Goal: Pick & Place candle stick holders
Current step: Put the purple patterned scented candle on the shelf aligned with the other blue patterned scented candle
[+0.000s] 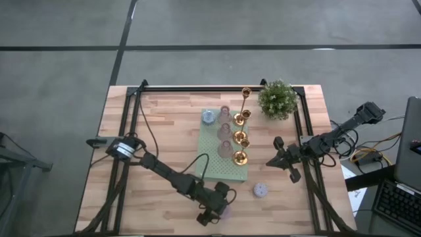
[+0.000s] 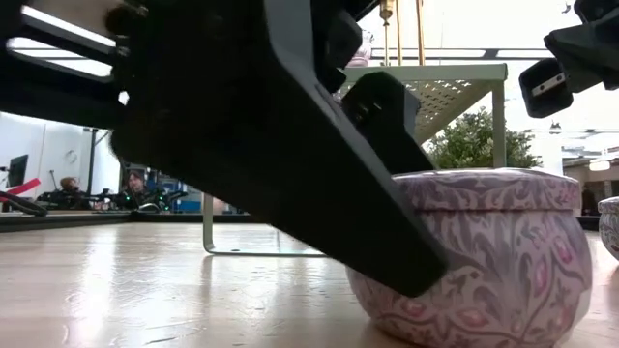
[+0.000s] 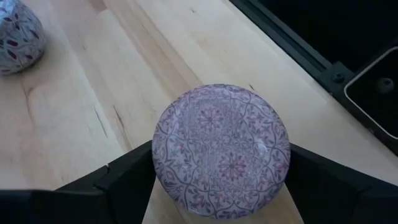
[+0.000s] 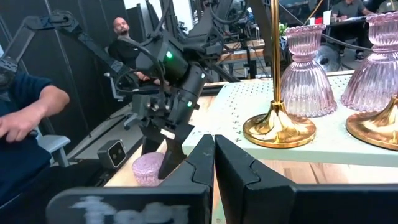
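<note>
Candle stick holders are in two places on your table point(image 1: 164, 125): most stand in rows on the pale green perforated raised stand at the middle, while two patterned round ones sit on the bare wood near the front edge. Blurred white lettering shows on your right gripper.

Largest first: the potted plant point(image 1: 277, 99) stands at the stand's far right corner. On the stand you have the gold holders point(image 1: 241, 137), the tall thin-stemmed one point(image 1: 246, 99) at the far end, with ribbed pink glass holders point(image 4: 304, 68) beside them and a blue-grey cup point(image 1: 208, 117) at the far left corner.

Your left gripper point(image 1: 220, 203) is at the front edge, spread wide, one finger point(image 3: 124, 183) on each side of the lavender patterned holder point(image 3: 221, 149), close against its sides; it hovers just above the table. A second patterned holder point(image 1: 260, 191) sits apart, to its right.

Your right gripper point(image 4: 214, 163) hovers right of the stand, fingers pressed together, holding nothing.
</note>
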Available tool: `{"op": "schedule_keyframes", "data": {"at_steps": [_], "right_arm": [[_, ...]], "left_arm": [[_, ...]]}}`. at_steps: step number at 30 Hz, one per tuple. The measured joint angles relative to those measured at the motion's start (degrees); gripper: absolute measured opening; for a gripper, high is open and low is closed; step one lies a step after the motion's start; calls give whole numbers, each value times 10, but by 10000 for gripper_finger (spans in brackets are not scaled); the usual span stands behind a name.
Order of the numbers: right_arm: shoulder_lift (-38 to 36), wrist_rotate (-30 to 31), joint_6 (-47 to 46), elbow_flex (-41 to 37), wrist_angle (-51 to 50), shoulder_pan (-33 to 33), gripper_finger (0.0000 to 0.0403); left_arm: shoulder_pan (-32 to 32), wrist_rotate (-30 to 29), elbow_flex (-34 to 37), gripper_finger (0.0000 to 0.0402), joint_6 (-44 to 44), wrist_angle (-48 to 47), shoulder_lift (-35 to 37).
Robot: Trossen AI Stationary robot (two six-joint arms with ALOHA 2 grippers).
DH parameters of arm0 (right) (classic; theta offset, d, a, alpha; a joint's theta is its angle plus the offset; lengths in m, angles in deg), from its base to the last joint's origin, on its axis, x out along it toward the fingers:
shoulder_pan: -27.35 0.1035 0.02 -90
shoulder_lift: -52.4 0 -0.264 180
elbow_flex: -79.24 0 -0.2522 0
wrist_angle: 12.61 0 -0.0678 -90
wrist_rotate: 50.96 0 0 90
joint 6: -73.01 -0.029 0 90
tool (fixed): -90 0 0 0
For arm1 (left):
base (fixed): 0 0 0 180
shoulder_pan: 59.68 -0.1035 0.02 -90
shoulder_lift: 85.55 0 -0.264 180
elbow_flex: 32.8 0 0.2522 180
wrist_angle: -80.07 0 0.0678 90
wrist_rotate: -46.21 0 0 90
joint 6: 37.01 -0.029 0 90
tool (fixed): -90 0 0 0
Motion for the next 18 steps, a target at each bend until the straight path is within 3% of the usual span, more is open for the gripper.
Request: {"op": "schedule_keyframes", "data": {"at_steps": [18], "right_arm": [[0, 14, -15, 0, -20, 0, 8]], "left_arm": [[-2, 7, -1, 307, 11, 13, -5]]}}
